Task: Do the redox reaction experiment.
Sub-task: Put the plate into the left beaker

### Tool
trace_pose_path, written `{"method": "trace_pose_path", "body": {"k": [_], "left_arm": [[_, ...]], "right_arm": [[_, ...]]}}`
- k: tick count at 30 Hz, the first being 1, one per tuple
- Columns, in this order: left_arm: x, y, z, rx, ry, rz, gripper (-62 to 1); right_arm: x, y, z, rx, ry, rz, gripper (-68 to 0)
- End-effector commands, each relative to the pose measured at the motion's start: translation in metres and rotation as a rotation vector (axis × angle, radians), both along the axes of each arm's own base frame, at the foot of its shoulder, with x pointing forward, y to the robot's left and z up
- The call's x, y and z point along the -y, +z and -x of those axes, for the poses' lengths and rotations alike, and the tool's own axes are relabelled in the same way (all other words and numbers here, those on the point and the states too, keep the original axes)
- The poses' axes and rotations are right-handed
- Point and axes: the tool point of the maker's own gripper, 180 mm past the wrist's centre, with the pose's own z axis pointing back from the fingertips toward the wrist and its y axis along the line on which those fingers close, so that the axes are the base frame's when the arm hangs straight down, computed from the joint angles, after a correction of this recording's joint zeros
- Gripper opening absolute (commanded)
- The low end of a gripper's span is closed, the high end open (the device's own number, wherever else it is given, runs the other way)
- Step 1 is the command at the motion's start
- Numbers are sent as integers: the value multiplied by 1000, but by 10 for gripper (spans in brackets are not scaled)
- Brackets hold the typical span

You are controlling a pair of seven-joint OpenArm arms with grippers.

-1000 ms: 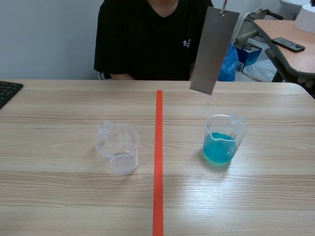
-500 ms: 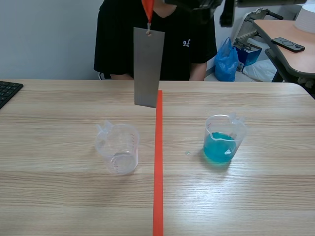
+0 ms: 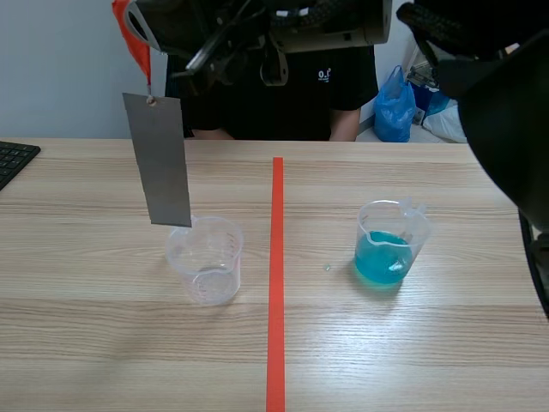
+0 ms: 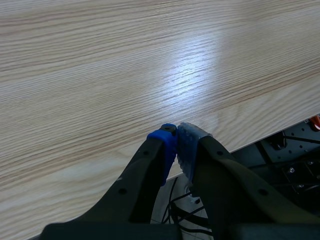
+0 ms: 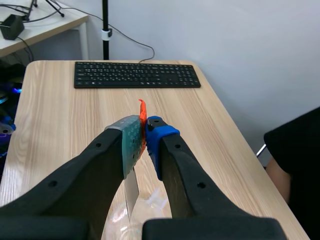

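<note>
— Two measuring cups are on the table (image 3: 103, 343); where do they stand?

— One on each side of the red tape line (image 3: 275, 283). The empty cup (image 3: 206, 257) is left of it and the cup of blue liquid (image 3: 390, 245) is right of it, well apart.

— And the grey metal sheet (image 3: 159, 159)?

— It hangs upright from an orange tag (image 3: 129, 30), its lower edge level with the empty cup's far left rim. Whether it touches the rim cannot be told.

— What has hold of the tag?

— The right gripper (image 5: 145, 132), raised across the top of the scene, has its pads pinched tight on it.

— And the left gripper (image 4: 176, 137)?

— Its pads are pressed together with nothing between them, low over the table's near edge.

— Anything else?

— A black keyboard (image 5: 135, 75) at the table's far left, and a person in a black shirt (image 3: 257, 112) seated across the table.
</note>
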Motion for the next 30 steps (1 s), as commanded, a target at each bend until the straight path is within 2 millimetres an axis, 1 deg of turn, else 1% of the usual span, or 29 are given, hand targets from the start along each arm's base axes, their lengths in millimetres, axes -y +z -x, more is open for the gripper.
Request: {"method": "trace_pose_path", "body": {"k": [1,17,30], "left_arm": [[-4,8,-6,32,7,1,-577],[-4,8,-6,32,7,1,-577],[-4,8,-6,32,7,1,-577]], "right_arm": [[1,11,-2,35,-5,-12,-658],[4,-5,-9,48,-50,70,-658],[7,-26,-23,-23,-70,65,-658]]}}
